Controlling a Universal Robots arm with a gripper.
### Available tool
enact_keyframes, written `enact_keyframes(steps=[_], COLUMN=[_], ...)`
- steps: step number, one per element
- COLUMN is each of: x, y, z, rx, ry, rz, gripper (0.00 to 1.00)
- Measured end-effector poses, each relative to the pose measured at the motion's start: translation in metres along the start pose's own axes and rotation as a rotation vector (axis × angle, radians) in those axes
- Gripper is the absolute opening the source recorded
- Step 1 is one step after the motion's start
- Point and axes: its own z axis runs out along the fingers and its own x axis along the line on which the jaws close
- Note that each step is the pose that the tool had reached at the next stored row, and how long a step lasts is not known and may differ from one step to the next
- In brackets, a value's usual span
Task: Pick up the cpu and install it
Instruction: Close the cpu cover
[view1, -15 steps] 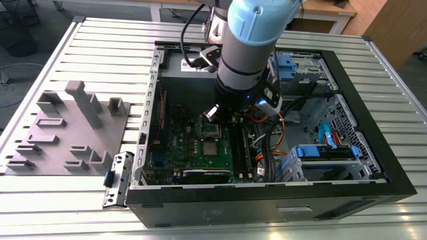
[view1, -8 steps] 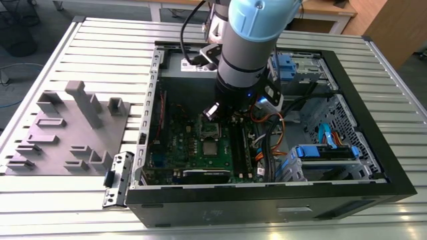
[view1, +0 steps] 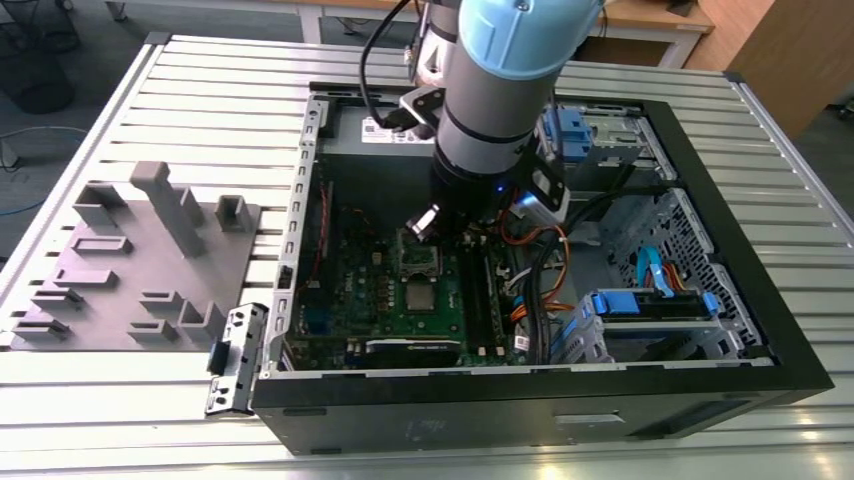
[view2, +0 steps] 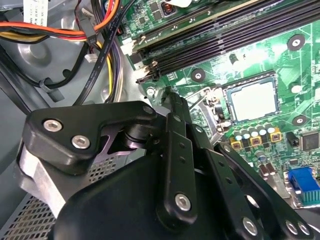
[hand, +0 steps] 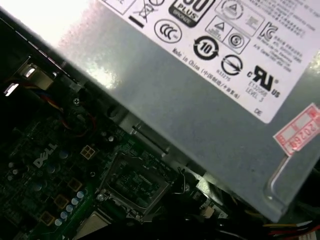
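The slatted table (view1: 107, 400) carries a computer case (view1: 534, 405) laid on its side with the side panel off. That turns the inside upward, so the arm (view1: 501, 90) can come straight down into it. A grey holder block (view1: 127, 265) sits on the table just beside the case, at the exterior view's left. It is probably there to keep parts within reach.

Inside the case, the power supply (hand: 200, 105) sits along one wall, and the green motherboard (view1: 358, 285) lies flat on the floor. The cables (view2: 95, 35) are bunched to one side of the board, which leaves the middle of it free.

The gripper (view1: 426, 226) hangs low over the board, close above the metal socket frame (view1: 419, 262). It is closed and carries nothing.

The frame is swung back open, leaving the socket uncovered.

The cpu (view2: 253, 102) lies flat inside the dark rim of that socket, pale top up, just beside the open frame. It looks already set in place, with the frame not yet folded down over it.
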Motion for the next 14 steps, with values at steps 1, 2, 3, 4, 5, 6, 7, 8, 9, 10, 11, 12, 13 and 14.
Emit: enact_keyframes(steps=[1,2,3,4,5,6,7,8,9,10,11,12,13,14], x=[0.0004,0.0009,0.0013,0.0018,0.0022,0.0026,0.003,0.0033,0.0036,0.0039,0.0042,0.0045,0.0045,0.0042], y=[-0.0006,-0.0013,-0.002,-0.0028,-0.0036,-0.0043,-0.0051,-0.0059,-0.0067,-0.0076,-0.0084,-0.0091,-0.0097,-0.01], z=[-0.0003,-0.0007,-0.001,-0.0014,-0.0017,-0.002,-0.0023,-0.0026,-0.0029,-0.0032,-0.0034,-0.0037,-0.0038,-0.0038], rx=[-0.0001,-0.0001,-0.0001,-0.0002,-0.0005,-0.0007,-0.0008,-0.0011,-0.0013,-0.0016,-0.0019,-0.002,-0.0022,-0.0024], ry=[-0.0001,0.0001,0.0002,0.0004,0.0006,0.0008,0.001,0.0013,0.0016,0.002,0.0024,0.0027,0.0031,0.0031], rz=[0.0,0.0,0.0,0.0,0.0,0.0,0.0,0.0,0.0,0.0,0.0,0.0,0.0,0.0], gripper=[0.11,0.11,0.11,0.11,0.11,0.11,0.11,0.11,0.11,0.11,0.11,0.11,0.11,0.11])
